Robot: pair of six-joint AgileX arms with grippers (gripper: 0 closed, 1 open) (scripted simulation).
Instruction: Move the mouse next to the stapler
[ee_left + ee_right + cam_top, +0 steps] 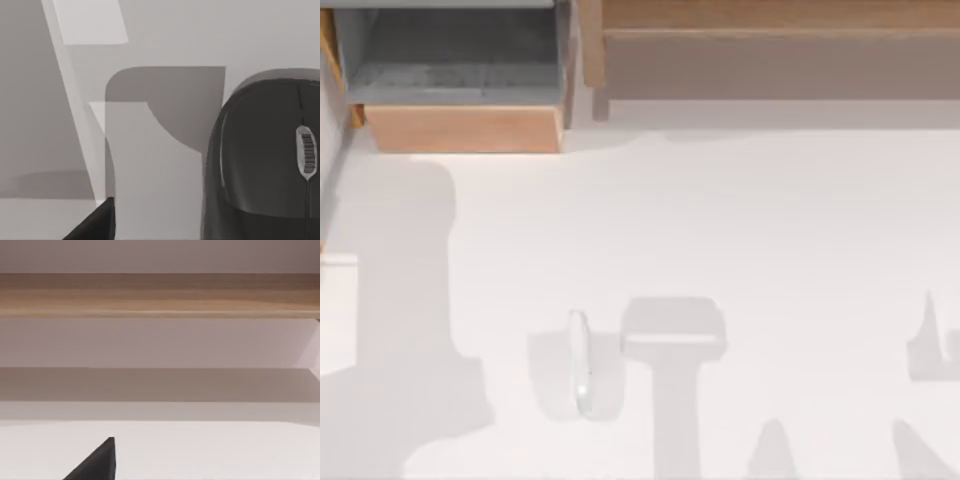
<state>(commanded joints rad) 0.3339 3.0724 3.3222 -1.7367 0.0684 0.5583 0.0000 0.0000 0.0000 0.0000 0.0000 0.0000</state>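
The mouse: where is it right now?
In the left wrist view the dark mouse lies close below the camera on the white table, scroll wheel facing up, beside a grey shadow.

An office-like desk: white table (720,230), wooden drawer unit (460,90) (open) and a computer mouse (265,160).

No text, label, brand, number or sign can be read anywhere. The dark mouse (265,160) at the lower right of the left wrist view has a ribbed scroll wheel (306,159) whose grooves look like fine bars, but they spell nothing.
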